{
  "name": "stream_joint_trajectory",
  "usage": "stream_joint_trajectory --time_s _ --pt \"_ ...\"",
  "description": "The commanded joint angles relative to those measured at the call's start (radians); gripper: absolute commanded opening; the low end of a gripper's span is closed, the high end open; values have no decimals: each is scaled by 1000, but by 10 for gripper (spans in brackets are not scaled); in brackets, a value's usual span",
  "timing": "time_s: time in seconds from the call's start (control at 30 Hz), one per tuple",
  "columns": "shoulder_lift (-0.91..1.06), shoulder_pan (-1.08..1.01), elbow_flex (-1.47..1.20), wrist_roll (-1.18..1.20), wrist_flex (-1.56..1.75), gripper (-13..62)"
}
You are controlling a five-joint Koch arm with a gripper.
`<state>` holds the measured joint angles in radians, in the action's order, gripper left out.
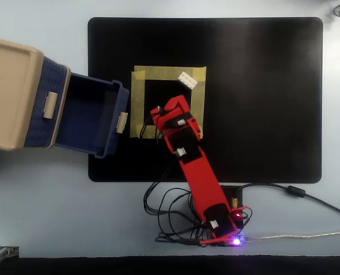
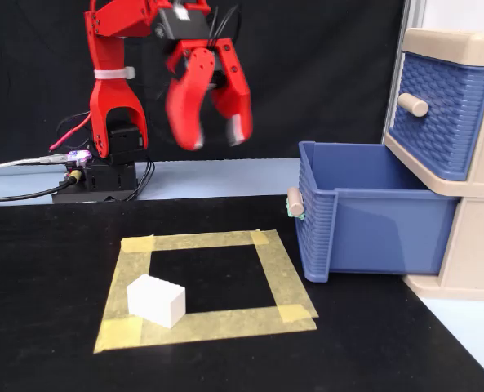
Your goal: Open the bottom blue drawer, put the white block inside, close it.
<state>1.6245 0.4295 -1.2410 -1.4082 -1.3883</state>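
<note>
The bottom blue drawer (image 2: 372, 224) (image 1: 92, 117) stands pulled far out of the beige cabinet (image 2: 470, 245) (image 1: 9, 86), its inside bare and its beige handle (image 2: 294, 202) (image 1: 122, 122) free. The white block (image 2: 155, 300) (image 1: 187, 79) lies on a corner of the yellow tape square (image 2: 274, 261) (image 1: 138, 97). My red gripper (image 2: 215, 139) hangs high above the mat, pointing down, open and holding nothing. In the overhead view the arm's head (image 1: 172, 117) is over the tape square, between drawer and block.
The upper blue drawer (image 2: 437, 102) is closed. A black mat (image 1: 261, 103) covers the table's middle. The arm's base, board (image 2: 78, 163) and loose cables (image 1: 170, 212) sit at the mat's edge, with a cord (image 1: 296, 192) trailing right.
</note>
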Motion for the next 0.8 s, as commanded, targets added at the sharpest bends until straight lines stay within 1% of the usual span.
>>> stream_joint_trajectory --time_s 0.0,0.07,0.23,0.43,0.77 --pt "-54 -52 94 328 -18 335" --pt "-127 -74 132 414 -15 335" --pt "-307 -91 235 425 -17 336" --pt "-451 -126 245 428 8 337" --pt "-532 -170 261 449 118 338"
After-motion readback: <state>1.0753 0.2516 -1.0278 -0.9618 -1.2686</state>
